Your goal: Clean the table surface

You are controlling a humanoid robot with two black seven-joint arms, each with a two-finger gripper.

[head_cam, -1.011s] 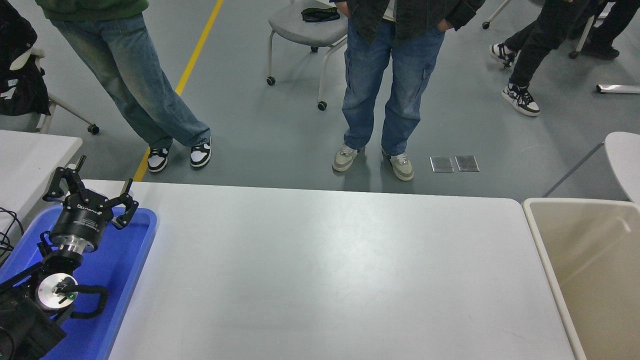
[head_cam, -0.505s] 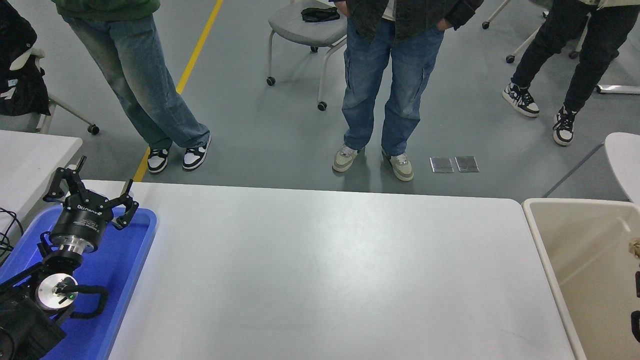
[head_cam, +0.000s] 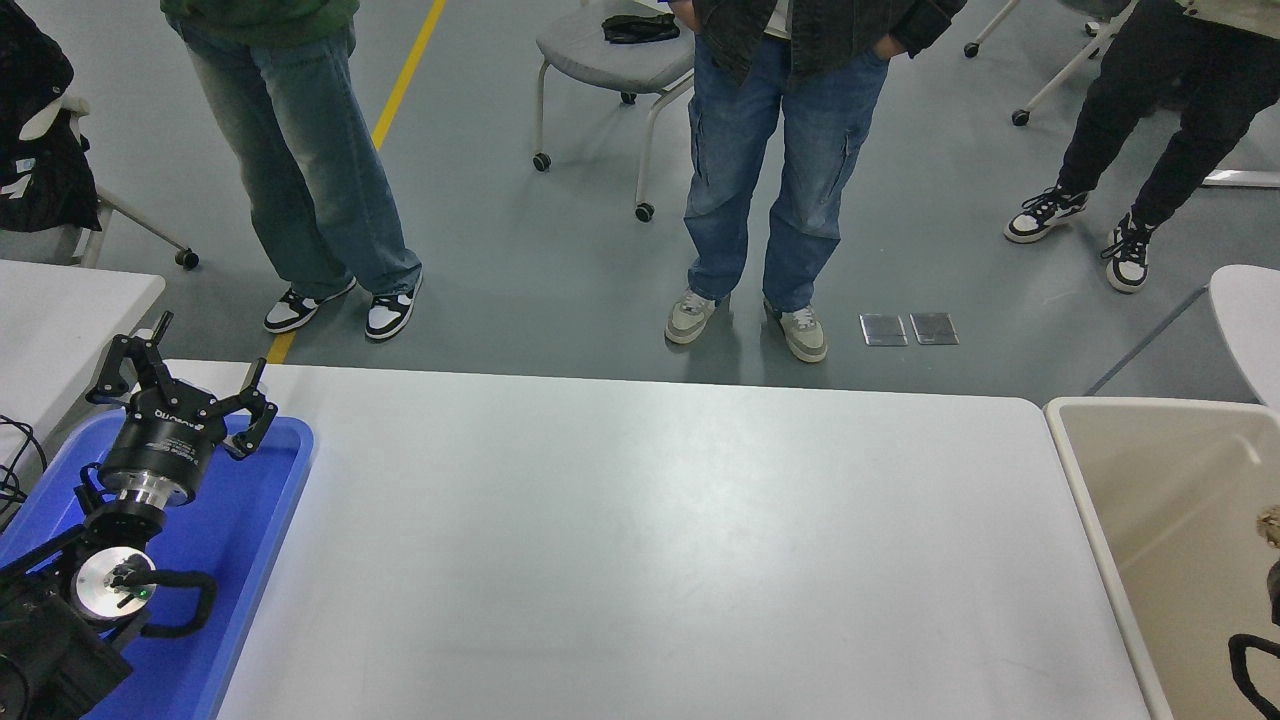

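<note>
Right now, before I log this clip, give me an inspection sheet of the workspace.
Surface: the white table is bare, with faint smudges only.
Job's things: nothing seen besides the table itself.
Clutter: nothing seen on the table; a small tan scrap shows in the beige bin at the right edge.
Grippers: left claw open, parked above the blue tray; the right arm barely enters at the lower right over the bin, its claw unreadable.
Cables: a black cable loops at the left wrist; more wires at the left edge.
Surroundings: three people's legs, a wheeled chair, a yellow floor line, parts of other white tables.
</note>
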